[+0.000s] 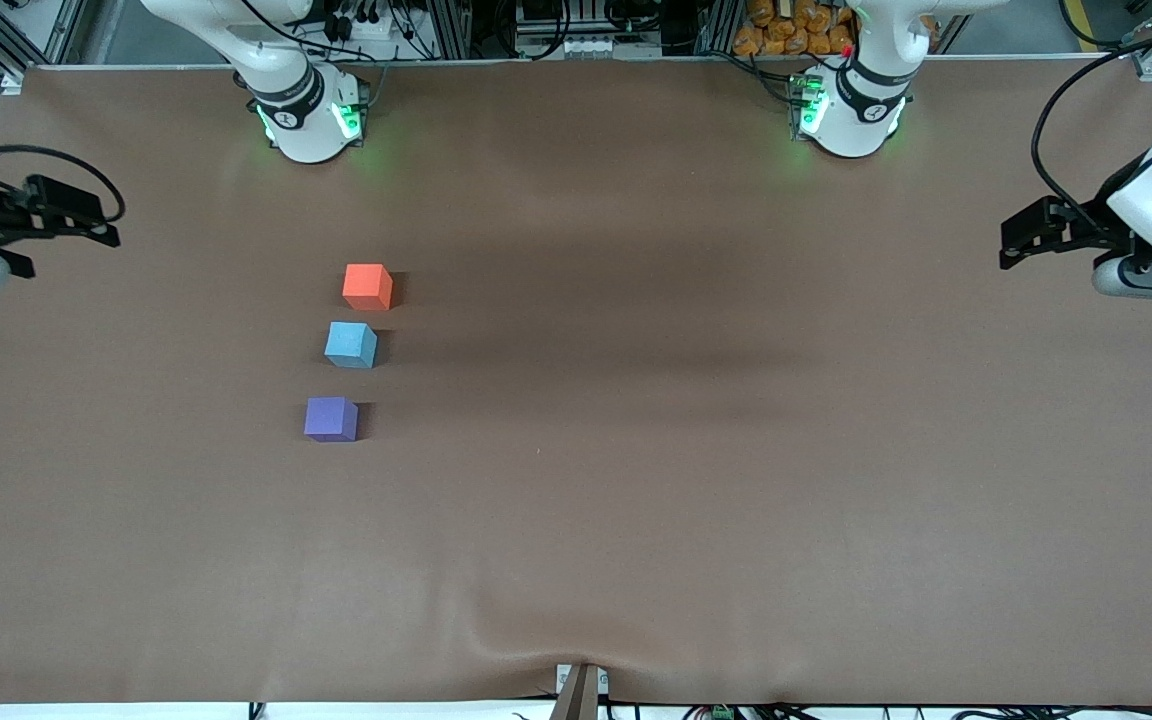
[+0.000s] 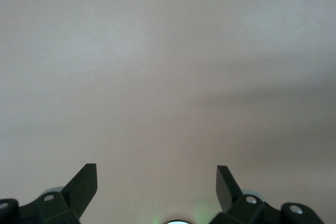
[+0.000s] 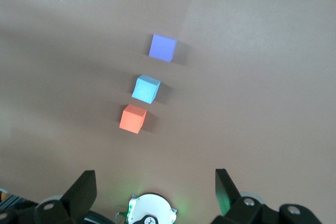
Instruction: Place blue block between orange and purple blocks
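Three small cubes stand in a short row toward the right arm's end of the table. The orange block [image 1: 368, 286] [image 3: 132, 118] is farthest from the front camera and the purple block [image 1: 331, 418] [image 3: 162, 48] is nearest. Between those two rests the blue block [image 1: 351, 345] [image 3: 146, 88], apart from both. My right gripper [image 1: 76, 222] [image 3: 156, 179] hangs open and empty over the table's edge at the right arm's end, well away from the cubes. My left gripper [image 1: 1021, 240] [image 2: 156, 174] waits open and empty over the left arm's end, with only bare cloth under it.
A brown cloth [image 1: 696, 450] covers the whole table. The right arm's base [image 1: 308, 118] [image 3: 152, 211] and the left arm's base [image 1: 848, 112] stand along the edge farthest from the front camera. A small bracket [image 1: 579, 690] pokes up at the nearest edge.
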